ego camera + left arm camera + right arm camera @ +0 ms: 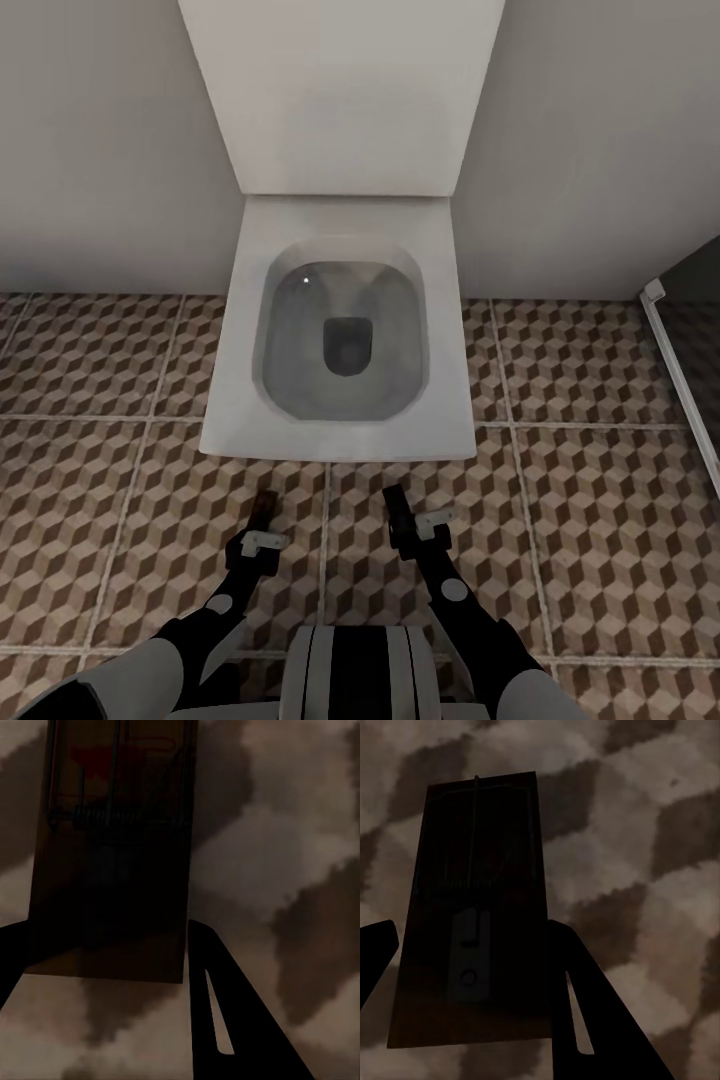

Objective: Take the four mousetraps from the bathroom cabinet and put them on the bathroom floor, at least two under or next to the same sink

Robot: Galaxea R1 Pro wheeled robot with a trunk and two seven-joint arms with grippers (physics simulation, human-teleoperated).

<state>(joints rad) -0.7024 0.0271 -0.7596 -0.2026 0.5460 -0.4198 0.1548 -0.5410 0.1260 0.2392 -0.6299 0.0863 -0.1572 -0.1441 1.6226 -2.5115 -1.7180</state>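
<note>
While both arms reach forward over the bathroom floor [120, 480], the left tool [262, 505] pinches one mousetrap [112, 847] and the right tool [397, 505] pinches another mousetrap [472, 915], both held above the cube-patterned tiles just short of a white toilet [340, 330] against the wall.

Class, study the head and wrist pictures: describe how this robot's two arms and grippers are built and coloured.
Both arms have pale grey upper shells and black forearms with round grey joint caps. A pale grey bracket sits behind the left gripper and the right gripper. Fingers are slim, black and tapered, each with a narrow slot.
</note>
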